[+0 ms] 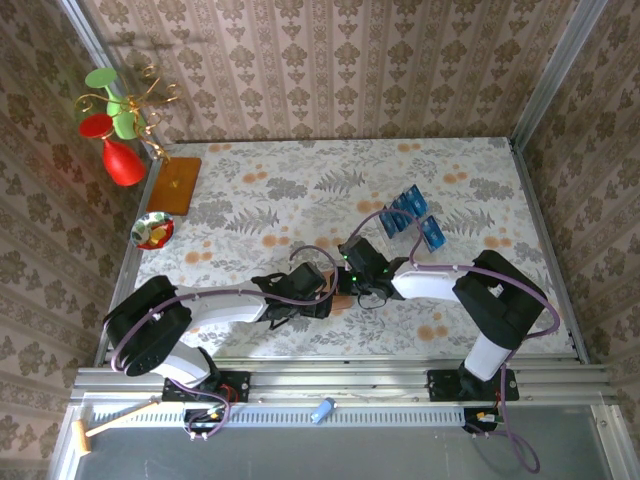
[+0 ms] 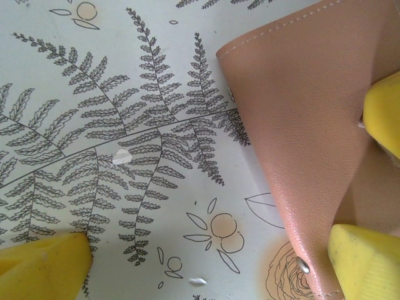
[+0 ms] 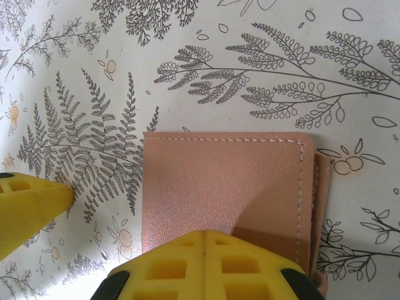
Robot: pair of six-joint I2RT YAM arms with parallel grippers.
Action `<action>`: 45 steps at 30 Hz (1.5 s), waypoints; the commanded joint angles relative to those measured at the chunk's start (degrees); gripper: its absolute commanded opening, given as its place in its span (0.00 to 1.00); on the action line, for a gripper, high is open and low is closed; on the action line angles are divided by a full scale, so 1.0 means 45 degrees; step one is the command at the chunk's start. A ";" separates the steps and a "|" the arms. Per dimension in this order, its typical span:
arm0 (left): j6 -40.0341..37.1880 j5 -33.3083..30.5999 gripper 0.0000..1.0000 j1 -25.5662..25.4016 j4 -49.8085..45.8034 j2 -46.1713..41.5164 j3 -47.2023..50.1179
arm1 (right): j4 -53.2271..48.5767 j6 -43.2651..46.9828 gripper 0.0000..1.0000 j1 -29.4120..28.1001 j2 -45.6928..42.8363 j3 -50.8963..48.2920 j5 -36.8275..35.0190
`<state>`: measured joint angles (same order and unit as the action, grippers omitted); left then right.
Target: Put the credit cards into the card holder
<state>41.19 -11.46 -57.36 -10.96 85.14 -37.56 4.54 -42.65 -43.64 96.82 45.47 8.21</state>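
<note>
Card holder [image 3: 219, 181] lies on the bench [image 1: 250, 190] under both claws. My right claw [image 3: 206, 236] is pressed together, tip on the leather; my left claw [image 2: 209, 250] is spread wide astride its corner. Blue credit cards [image 1: 412, 218] sit close together.

You seem to be in a robot test booth: patterned wallpaper walls [image 1: 300, 60], a metal frame [image 1: 340, 380], a flowery table cover [image 1: 300, 190].

Damask-patterned beige walls [image 1: 330, 60] close in the table [image 1: 300, 165] on its far, left and right sides. A pale cloth [image 2: 125, 94] printed with grey ferns and orange blossoms covers the table. Aluminium posts [image 1: 558, 68] rise at its far corners; a metal rail [image 1: 340, 380] runs along its near edge.
</note>
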 commanded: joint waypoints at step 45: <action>0.0113 0.0341 1.00 0.0091 -0.0036 0.0879 0.0369 | -0.1257 -0.0422 0.00 0.0615 0.0220 0.0678 0.0930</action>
<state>41.19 -11.75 -57.36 -10.70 85.30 -37.60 -2.37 -43.77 -41.08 96.66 49.65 11.22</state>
